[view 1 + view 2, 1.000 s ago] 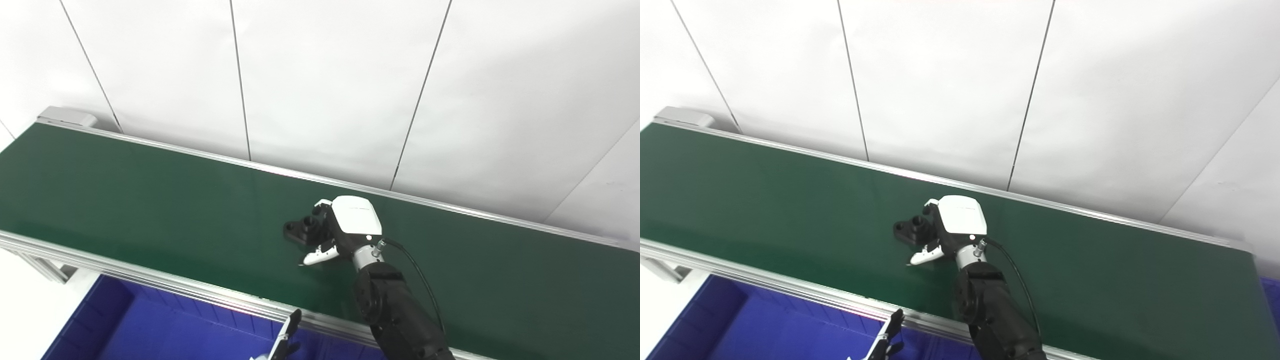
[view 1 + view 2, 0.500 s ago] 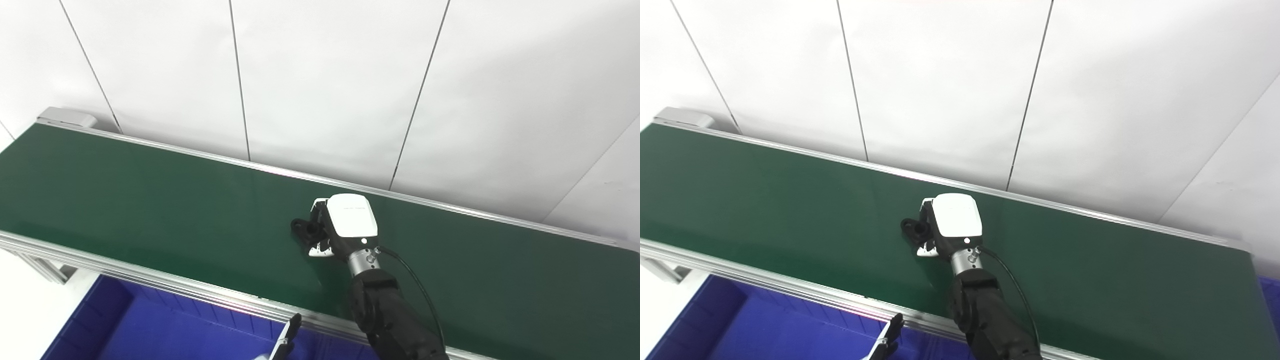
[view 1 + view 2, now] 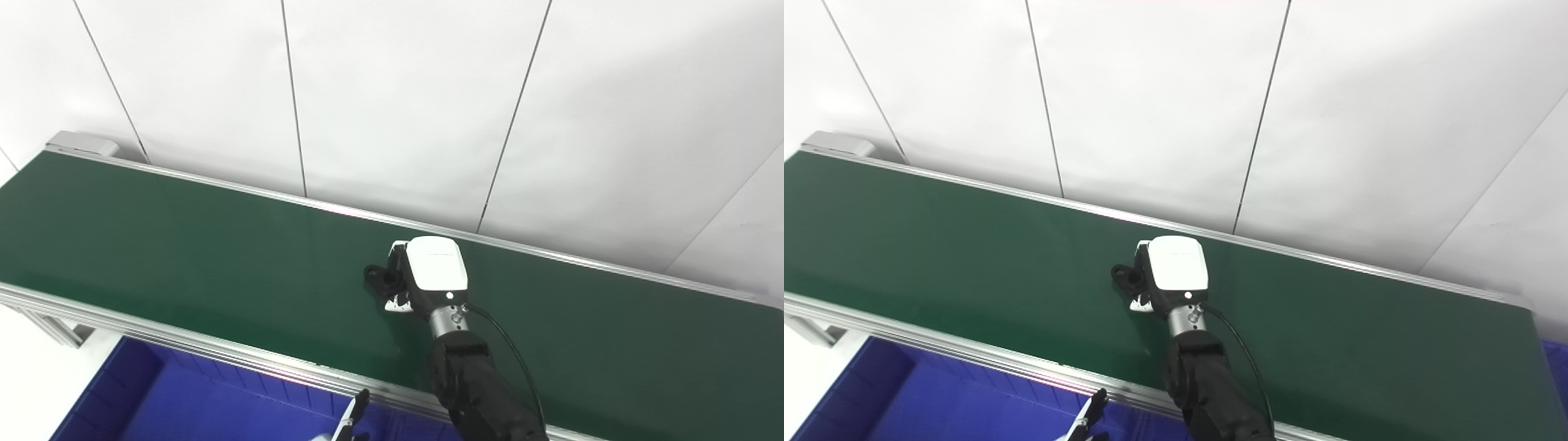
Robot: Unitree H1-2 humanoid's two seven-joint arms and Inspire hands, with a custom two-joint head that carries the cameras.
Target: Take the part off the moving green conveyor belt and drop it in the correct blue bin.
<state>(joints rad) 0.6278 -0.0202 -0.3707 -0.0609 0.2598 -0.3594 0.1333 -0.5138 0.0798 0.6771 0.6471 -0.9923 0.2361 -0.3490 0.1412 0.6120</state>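
Most of the small black plastic part (image 3: pixel 378 275) is hidden under the right hand (image 3: pixel 422 275), whose fingers curl around it on the dark green conveyor belt (image 3: pixel 184 245). Only the left hand's (image 3: pixel 1088 422) fingertips show — grip unclear — above the blue plastic bin (image 3: pixel 184 404).

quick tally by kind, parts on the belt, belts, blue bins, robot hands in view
black part: 1
green conveyor belt: 1
blue bins: 2, one below the belt's near edge, a corner of another at far right
robot hands: 2, right hand and left hand
total: 6
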